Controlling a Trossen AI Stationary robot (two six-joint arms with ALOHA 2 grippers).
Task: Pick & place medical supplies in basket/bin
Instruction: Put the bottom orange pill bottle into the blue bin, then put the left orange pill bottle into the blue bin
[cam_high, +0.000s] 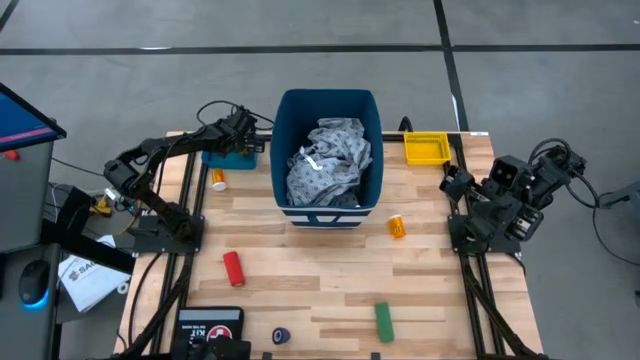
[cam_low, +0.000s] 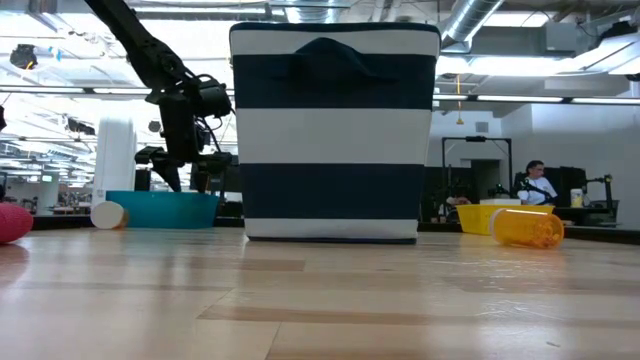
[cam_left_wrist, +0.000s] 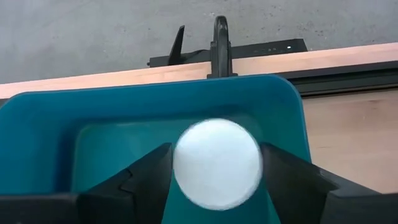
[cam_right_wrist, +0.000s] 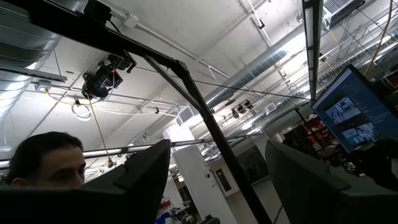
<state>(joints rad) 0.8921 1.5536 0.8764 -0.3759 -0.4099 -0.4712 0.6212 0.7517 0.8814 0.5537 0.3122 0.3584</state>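
**White-capped bottle poised over the teal tray**

Right up against the left wrist lens sits a round white-capped bottle (cam_left_wrist: 217, 163), seen end-on and pinched between the left gripper's (cam_left_wrist: 217, 180) two dark fingers (cam_left_wrist: 147, 177) — clenched on it, no doubt about that. Directly beneath the claw lies the teal tray (cam_left_wrist: 56, 124), its rim all around the bottle. From the low view the left gripper (cam_low: 190, 160) hangs just above that tray (cam_low: 160, 208), with another white-capped bottle (cam_low: 107, 214) lying just beside the tray on the table.

Beside the claw stands the dark blue bin (cam_high: 327, 105), the grey patterned gown (cam_high: 330, 160) already heaped inside. Farther off across the table: a yellow tray (cam_high: 426, 148), an orange bottle (cam_high: 397, 226), a red cylinder (cam_high: 233, 267), a green cylinder (cam_high: 383, 320) and a dark blue roll (cam_high: 281, 336), all loose on the wood.

My read: this is the drop. To do it well, keep the bottle centred over the tray floor, ease lower so it does not bounce or roll out, then part the fingers cleanly and lift straight up.

Meanwhile the right gripper (cam_high: 452, 182) waits by the yellow tray, fingers spread and holding nothing.
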